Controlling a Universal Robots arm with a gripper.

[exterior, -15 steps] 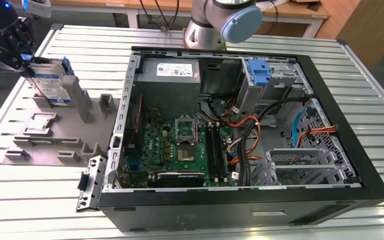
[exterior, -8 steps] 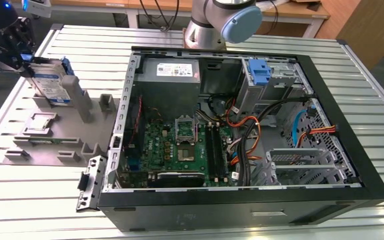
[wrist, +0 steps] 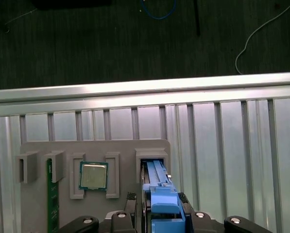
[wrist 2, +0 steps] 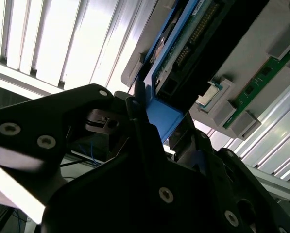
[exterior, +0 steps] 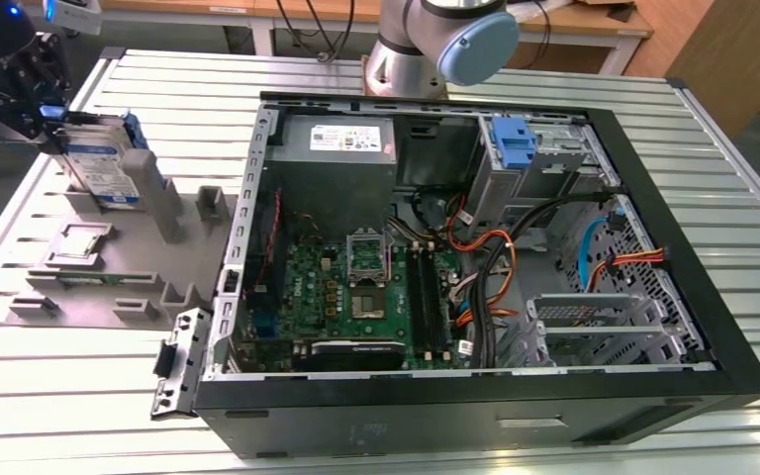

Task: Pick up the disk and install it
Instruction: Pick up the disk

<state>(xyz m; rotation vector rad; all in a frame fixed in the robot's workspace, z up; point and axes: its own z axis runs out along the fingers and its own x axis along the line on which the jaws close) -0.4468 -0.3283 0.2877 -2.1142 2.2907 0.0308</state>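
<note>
While upright in claw, one disk

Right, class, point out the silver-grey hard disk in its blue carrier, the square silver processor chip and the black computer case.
Silver-grey hard disk [exterior: 100,163]: exterior view, its label.
Square silver processor chip [wrist: 93,175]: first wrist view, middle of its lid.
Black computer case [exterior: 420,421]: exterior view, near outer wall.

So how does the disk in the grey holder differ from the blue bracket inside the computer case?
The disk stands on edge in the grey holder, outside the computer case; the blue bracket sits inside it, at the drive bays. The disk's frame holds a labelled drive; the bracket looks empty. The gripper is at the disk, away from the bracket. Both have blue plastic.
</note>
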